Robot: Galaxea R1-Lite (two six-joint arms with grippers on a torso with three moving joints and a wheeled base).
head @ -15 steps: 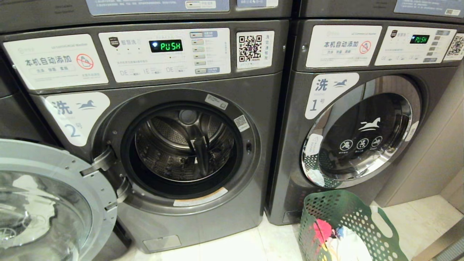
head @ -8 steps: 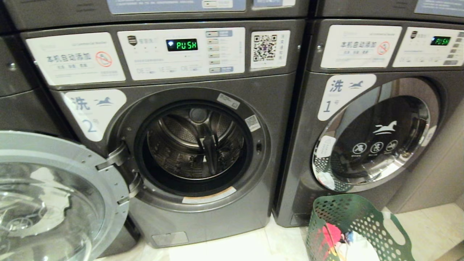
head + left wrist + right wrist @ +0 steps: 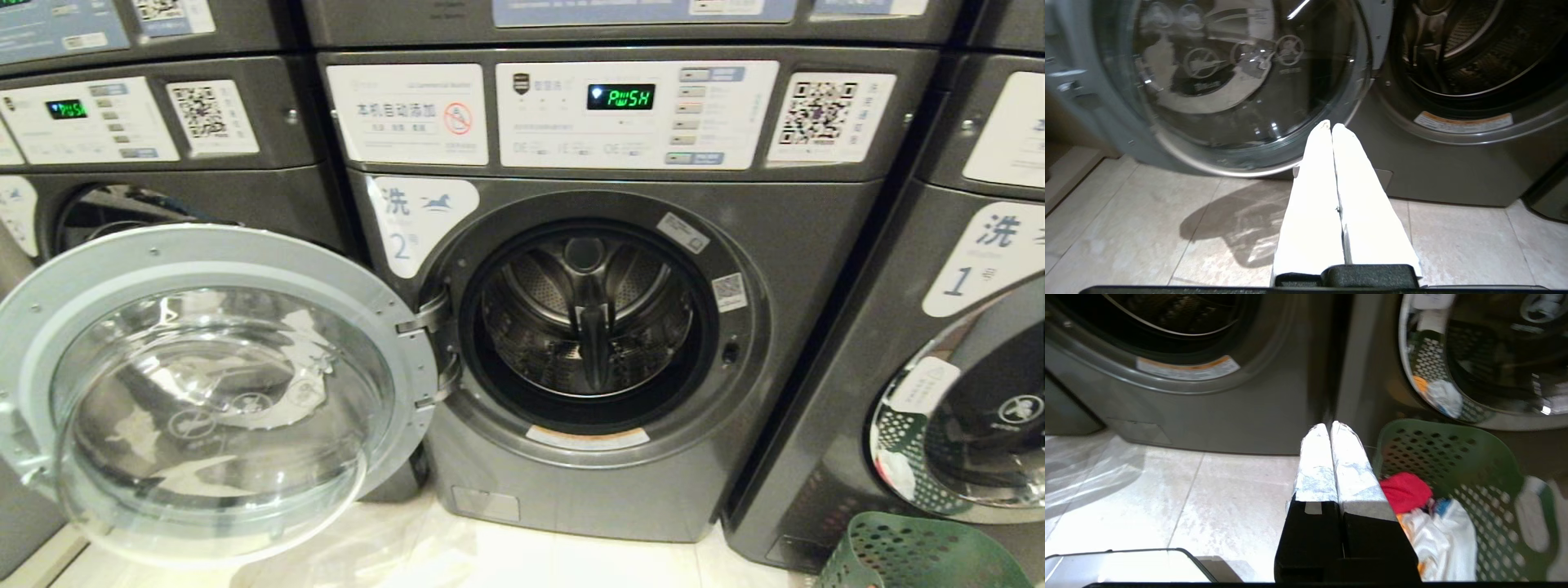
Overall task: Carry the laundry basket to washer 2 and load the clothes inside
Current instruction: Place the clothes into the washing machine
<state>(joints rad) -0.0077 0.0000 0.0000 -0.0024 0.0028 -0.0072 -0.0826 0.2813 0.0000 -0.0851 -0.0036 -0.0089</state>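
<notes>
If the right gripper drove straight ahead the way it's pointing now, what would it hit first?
Probably the dark seam between washer 2 and the washer labelled 1. The shut right gripper points just beside the laundry basket rim; depth is unclear, so it might clip that.

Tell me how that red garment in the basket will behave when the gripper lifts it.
The red garment looks crumpled and soft, so it will likely droop. It seems light. Lying against the white garment, it may drag that along.

Head faces washer 2 (image 3: 620,343), wrists low
</notes>
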